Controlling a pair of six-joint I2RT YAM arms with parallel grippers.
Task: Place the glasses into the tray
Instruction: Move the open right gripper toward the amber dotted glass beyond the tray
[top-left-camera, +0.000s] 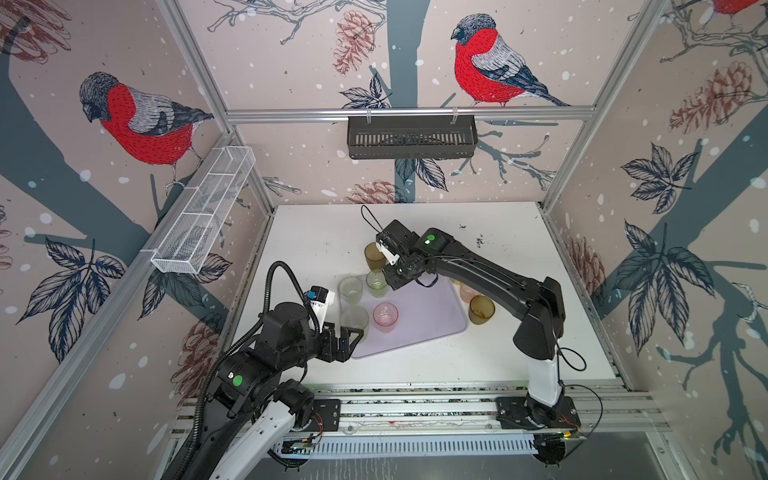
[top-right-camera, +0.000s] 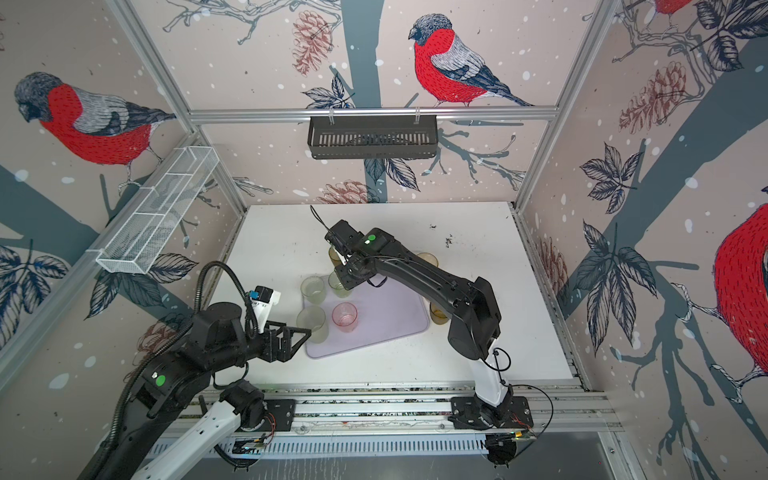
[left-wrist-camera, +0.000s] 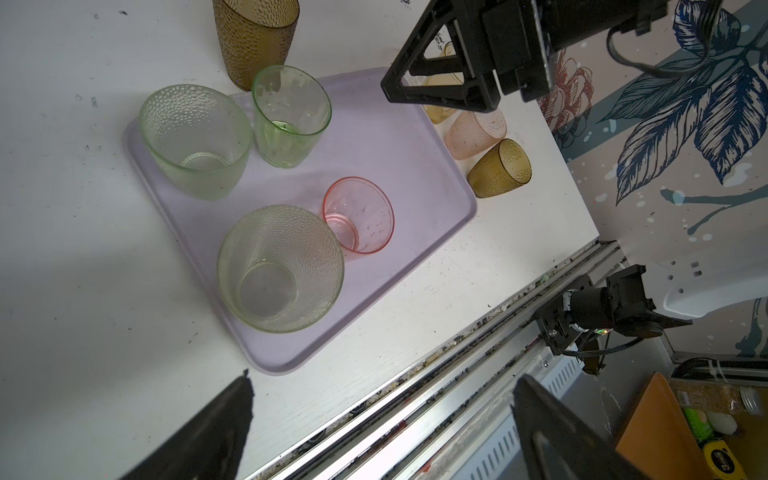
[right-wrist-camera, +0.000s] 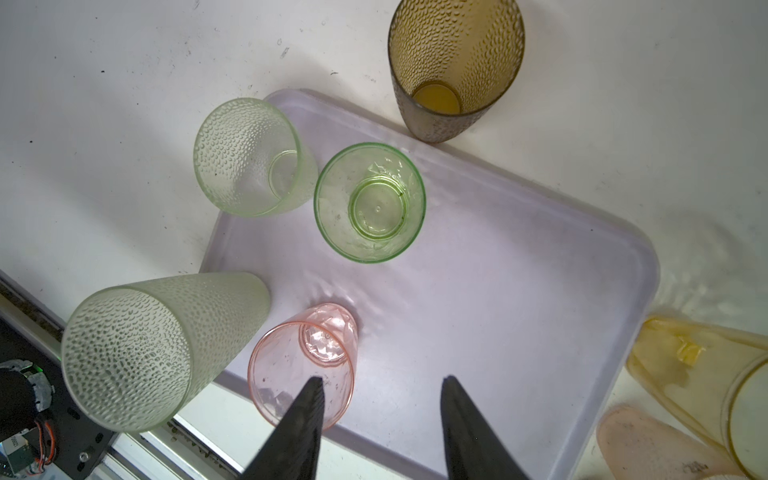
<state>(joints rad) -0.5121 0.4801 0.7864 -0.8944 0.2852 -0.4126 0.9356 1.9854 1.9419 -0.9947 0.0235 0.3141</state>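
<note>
The lavender tray (top-left-camera: 432, 328) (left-wrist-camera: 415, 166) (right-wrist-camera: 519, 270) lies mid-table. Four glasses stand upright on it: two pale green (top-left-camera: 350, 289) (top-left-camera: 354, 318), a brighter green one (top-left-camera: 377, 282) (right-wrist-camera: 370, 201) and a pink one (top-left-camera: 385, 316) (right-wrist-camera: 303, 365). Off the tray stand a brown glass (top-left-camera: 374, 255) behind it, and a peach glass (top-left-camera: 467, 291), another brown glass (top-left-camera: 482, 309) and an amber-yellow glass (right-wrist-camera: 698, 374) to its right. My right gripper (top-left-camera: 395, 282) (right-wrist-camera: 382, 380) hovers over the tray beside the brighter green glass, open and empty. My left gripper (top-left-camera: 351, 334) (left-wrist-camera: 384, 376) is wide open near the tray's front left corner.
A black slotted basket (top-left-camera: 411, 137) hangs on the back wall and a white wire-mesh basket (top-left-camera: 203, 216) on the left wall. An aluminium rail (top-left-camera: 415, 411) runs along the table's front edge. Bare tray surface lies at the right half (top-left-camera: 436, 316).
</note>
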